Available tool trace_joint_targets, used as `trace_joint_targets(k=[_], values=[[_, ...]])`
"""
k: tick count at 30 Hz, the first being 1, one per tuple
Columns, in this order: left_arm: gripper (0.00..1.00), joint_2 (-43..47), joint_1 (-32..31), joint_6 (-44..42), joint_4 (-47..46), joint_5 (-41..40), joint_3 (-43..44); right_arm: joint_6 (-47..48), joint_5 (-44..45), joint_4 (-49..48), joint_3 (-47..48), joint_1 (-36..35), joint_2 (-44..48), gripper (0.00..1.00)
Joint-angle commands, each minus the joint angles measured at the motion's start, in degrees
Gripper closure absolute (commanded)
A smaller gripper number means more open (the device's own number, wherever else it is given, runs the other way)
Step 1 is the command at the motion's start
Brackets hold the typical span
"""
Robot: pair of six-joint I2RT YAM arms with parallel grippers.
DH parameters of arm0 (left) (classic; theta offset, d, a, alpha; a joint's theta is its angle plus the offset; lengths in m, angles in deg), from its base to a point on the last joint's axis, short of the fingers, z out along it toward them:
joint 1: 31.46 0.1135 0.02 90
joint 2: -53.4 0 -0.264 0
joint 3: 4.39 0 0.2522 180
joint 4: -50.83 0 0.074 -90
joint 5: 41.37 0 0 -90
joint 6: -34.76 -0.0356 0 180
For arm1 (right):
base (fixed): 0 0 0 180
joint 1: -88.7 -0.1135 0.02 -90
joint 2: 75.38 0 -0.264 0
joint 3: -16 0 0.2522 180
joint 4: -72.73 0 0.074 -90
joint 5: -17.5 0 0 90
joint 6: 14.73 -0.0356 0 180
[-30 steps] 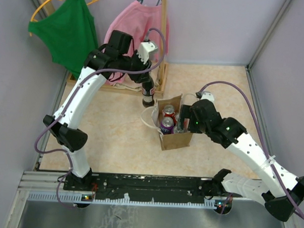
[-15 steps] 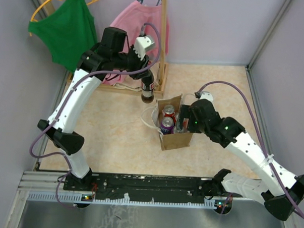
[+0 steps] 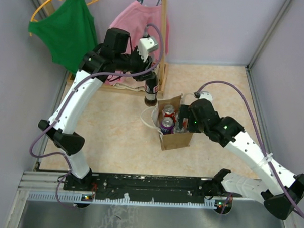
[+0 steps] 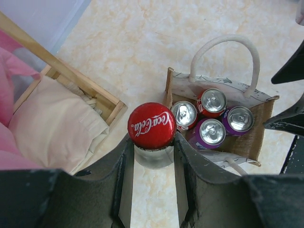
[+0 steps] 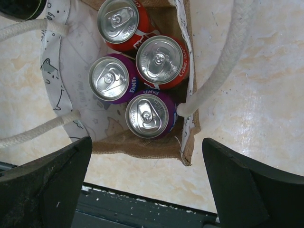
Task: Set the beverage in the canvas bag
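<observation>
My left gripper [image 3: 151,73] is shut on a glass Coca-Cola bottle [image 3: 151,95] with a red cap [image 4: 152,126]. It holds the bottle upright in the air just beyond the far left corner of the canvas bag [image 3: 175,139]. The bag stands open on the table with white loop handles [image 4: 225,42] and holds several cans, red and purple [image 5: 147,114]. My right gripper [image 3: 185,120] is open and empty and hangs over the bag's right side. In the right wrist view its fingers [image 5: 52,183] straddle the bag's near wall [image 5: 137,145].
A wooden rack [image 3: 162,54] with a pink garment [image 3: 128,27] stands behind the bottle. A beige cushion [image 4: 52,123] lies in its base. A green top [image 3: 64,32] hangs at the back left. Walls close in left and right. A black rail [image 3: 149,182] runs along the near edge.
My left arm has carried the bottle a little to the right, closer to the bag's far left corner. The right arm and the bag have not moved.
</observation>
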Motion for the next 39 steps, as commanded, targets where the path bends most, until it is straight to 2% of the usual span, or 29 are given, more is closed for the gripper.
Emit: trace_joint_targets(k=[1, 31, 36, 39], values=[[1.0, 4.54, -1.16, 0.94, -9.72, 3.58, 1.82, 0.77, 0.17, -2.42, 0.13, 0.65, -0.38, 0.01], [1.0, 6.0, -5.53, 3.49, -12.25, 7.66, -3.41, 1.11, 0.43, -2.68, 0.73, 1.09, -0.79, 0.01], [1.0, 6.59, -5.63, 3.42, -12.42, 7.86, -4.58, 4.03, 0.66, -10.25, 1.17, 1.09, 3.04, 0.01], [1.0, 6.85, -5.8, 3.55, -12.42, 8.07, -4.93, 6.37, 1.73, -10.29, 3.66, 1.09, 2.62, 0.01]])
